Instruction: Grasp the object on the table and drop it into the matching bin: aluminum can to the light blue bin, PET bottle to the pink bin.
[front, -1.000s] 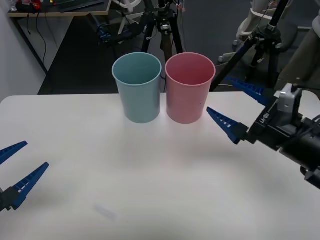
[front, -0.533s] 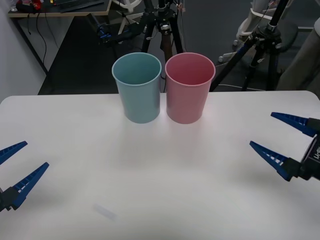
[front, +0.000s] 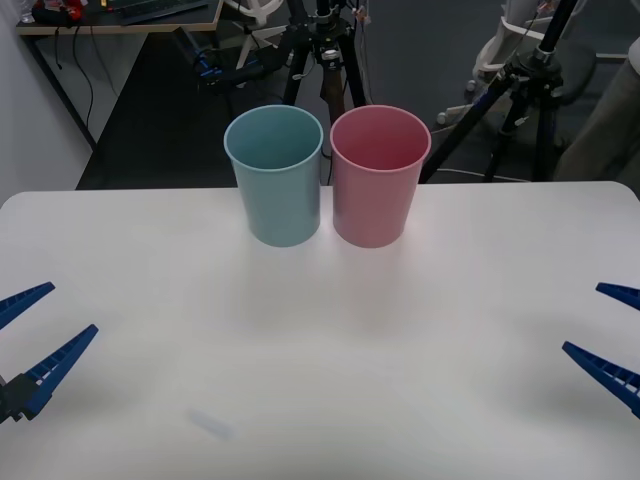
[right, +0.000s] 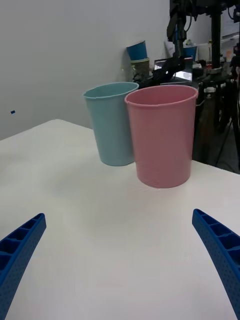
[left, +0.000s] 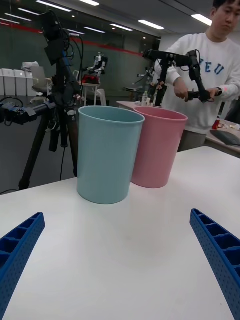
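Your bench (front: 320, 330) is the wide white top with rounded corners, spanning the whole front view. At its far side the light blue bin (front: 274, 175) and the pink bin (front: 380, 175) stand upright, side by side and just about touching — blue on the robot's left, pink on its right. Both have open mouths facing up; from the front view you can't see to the bottom of either, so the can's location can't be told from these views.

Left gripper (front: 25, 345) hovers high above the near-left edge of the bench, blue ribbed fingers (front: 60, 365) spread wide, nothing between them. In the left wrist view its fingers (left: 17, 250) stand at the two corners, with the blue bin nearer that arm than the pink one.

Right gripper (front: 615, 335) is at the near-right edge, fingers (front: 600, 368) likewise spread apart and holding nothing — well away from both bins. In the right wrist view the pink bin (right: 160, 140) stands in front, the blue bin (right: 111, 122) partly behind it.
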